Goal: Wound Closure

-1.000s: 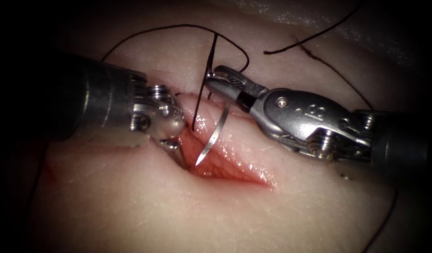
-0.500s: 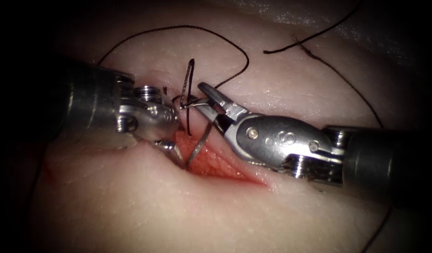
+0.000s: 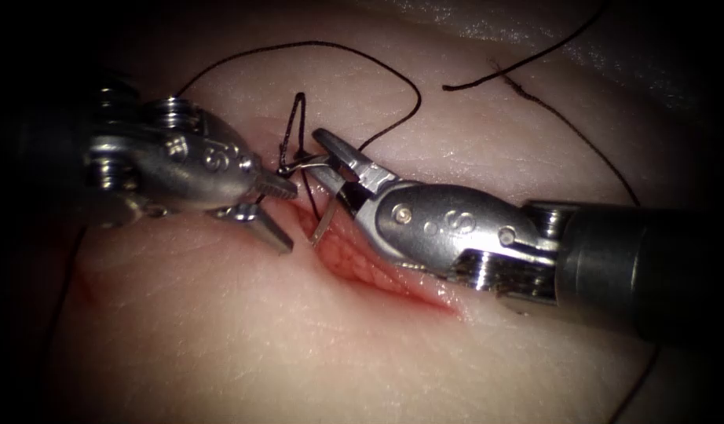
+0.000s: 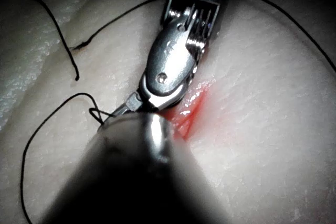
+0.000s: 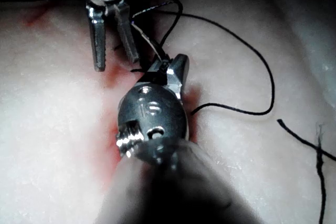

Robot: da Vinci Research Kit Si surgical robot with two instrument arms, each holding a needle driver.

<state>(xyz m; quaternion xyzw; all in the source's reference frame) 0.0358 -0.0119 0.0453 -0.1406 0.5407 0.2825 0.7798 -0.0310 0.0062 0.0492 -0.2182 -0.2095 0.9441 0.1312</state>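
1. Your right gripper [image 3: 330, 161] is closed on the needle [image 3: 324, 216] near its thread end, so the free curve hangs over the open cut [image 3: 378, 271] with its tip sunk in the left lip.
2. Your left gripper [image 3: 272, 208] is open and empty, one jaw close beside the needle's swaged end.
3. The thread [image 3: 354, 59] loops slack across the far side.

Red fluid [image 3: 429, 297] lay wet along the cut [image 3: 358, 263], and a fainter smear of it stained the tissue [image 3: 299, 353] well to the left. Up and right of the cut, 1 cut end of thread [image 3: 488, 77] rested on the tissue with its tip free. A 2nd strand [image 3: 566, 122], frayed at 1 spot, crossed it there.
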